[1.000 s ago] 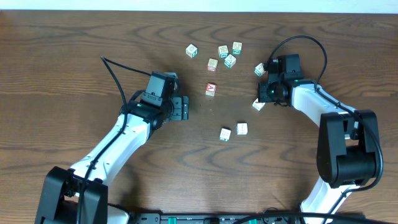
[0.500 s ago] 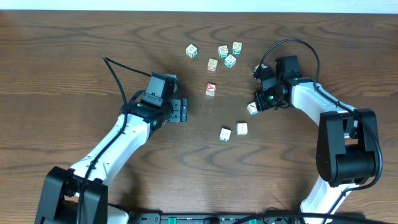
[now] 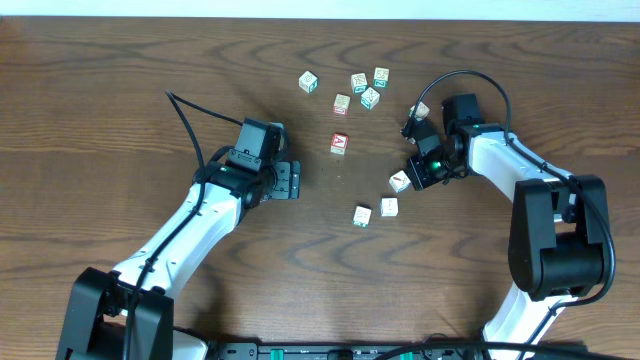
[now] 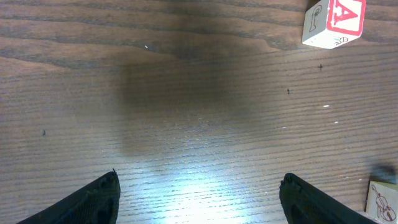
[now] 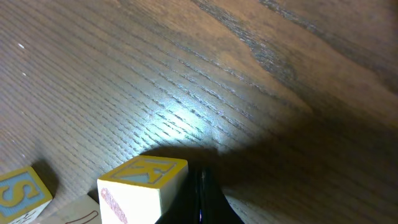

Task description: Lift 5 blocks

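Several small cream blocks lie scattered on the wooden table. The red "A" block (image 3: 340, 144) (image 4: 336, 22) lies ahead and to the right of my left gripper (image 3: 298, 180) (image 4: 199, 190), which is open over bare wood. My right gripper (image 3: 411, 174) (image 5: 202, 193) is shut with nothing between its fingers. A yellow-topped "K" block (image 3: 400, 181) (image 5: 146, 183) rests on the table against the left side of those fingers. Two more blocks (image 3: 362, 215) (image 3: 389, 207) lie just below it. A blue "S" block (image 5: 18, 190) shows at the right wrist view's lower left.
A cluster of blocks (image 3: 358, 81) sits at the back centre, with one apart at its left (image 3: 308, 81). Another block (image 3: 420, 110) peeks out behind the right arm's cable. In the left wrist view a block corner (image 4: 380, 199) shows at the lower right edge.
My shut right gripper has swung down and to the left, and the "K" block beside it has slid the same way across the table. The left arm has barely moved.
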